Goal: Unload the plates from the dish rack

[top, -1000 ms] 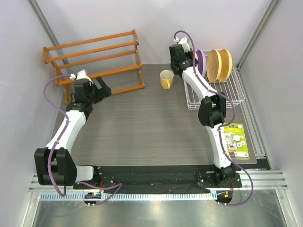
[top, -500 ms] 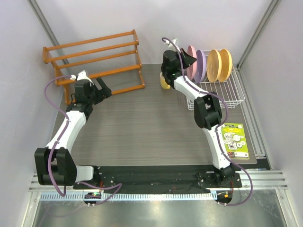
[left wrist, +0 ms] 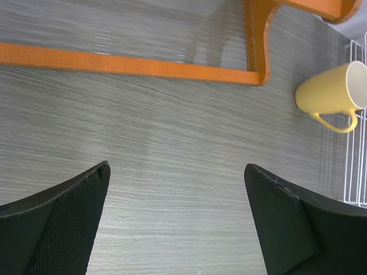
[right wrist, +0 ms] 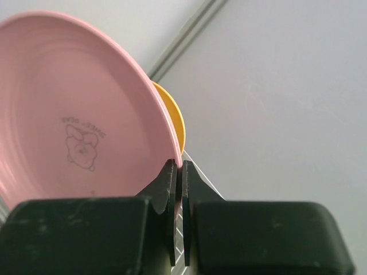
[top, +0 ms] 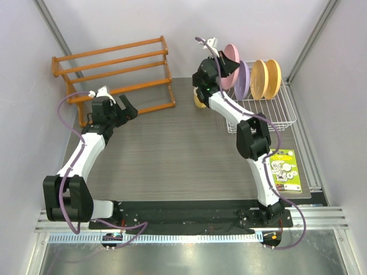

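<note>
Pink plate [right wrist: 74, 114] pinched at rim by right gripper [right wrist: 176, 166], held high to clear rack [top: 275, 114] prongs (probably); left gripper [left wrist: 176, 169] spread wide, idle over table.

Round pink plastic plate [top: 233, 59] upright on edge, up above white wire dish rack [top: 279, 117]; lilac plate [top: 244, 80] and two orange-yellow plates [top: 260, 80] standing upright inside.

Mug [left wrist: 330, 91] left of dish rack [top: 269, 117]
</note>
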You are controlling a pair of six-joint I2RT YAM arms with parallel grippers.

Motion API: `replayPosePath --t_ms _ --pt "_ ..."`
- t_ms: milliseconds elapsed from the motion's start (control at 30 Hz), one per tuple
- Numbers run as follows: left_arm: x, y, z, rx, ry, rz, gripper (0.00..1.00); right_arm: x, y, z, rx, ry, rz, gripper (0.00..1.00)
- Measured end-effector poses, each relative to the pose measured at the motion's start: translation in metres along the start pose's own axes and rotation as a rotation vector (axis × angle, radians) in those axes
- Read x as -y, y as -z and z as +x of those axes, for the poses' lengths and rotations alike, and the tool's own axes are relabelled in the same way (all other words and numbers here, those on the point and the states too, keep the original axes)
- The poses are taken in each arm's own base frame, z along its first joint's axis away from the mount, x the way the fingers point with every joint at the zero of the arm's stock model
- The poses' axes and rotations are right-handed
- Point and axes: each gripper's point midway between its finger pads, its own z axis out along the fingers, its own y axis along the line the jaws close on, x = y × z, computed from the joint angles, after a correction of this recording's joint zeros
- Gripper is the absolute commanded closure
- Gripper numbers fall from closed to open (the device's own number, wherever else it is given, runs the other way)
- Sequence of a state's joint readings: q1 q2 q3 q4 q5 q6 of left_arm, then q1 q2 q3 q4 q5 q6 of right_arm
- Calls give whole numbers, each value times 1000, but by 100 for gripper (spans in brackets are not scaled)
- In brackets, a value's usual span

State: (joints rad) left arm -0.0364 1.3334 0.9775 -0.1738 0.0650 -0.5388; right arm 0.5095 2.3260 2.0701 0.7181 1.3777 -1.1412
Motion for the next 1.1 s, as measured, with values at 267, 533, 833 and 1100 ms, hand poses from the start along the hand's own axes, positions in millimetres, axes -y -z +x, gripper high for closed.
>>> replayPosePath --t_ms 267,533,833,1100 --pt "16 -3 5 -29 2 90 1 82 38 -54 40 -212 -129 99" --pt "45 -2 2 -9 -4 216 0 117 72 -57 60 -403 -450 95" --pt "89 15 38 -16 -31 367 1 37 142 30 -147 -406 -917 95" --pt "117 29 64 -3 -50 459 1 -8 191 96 -337 -381 -1117 95"
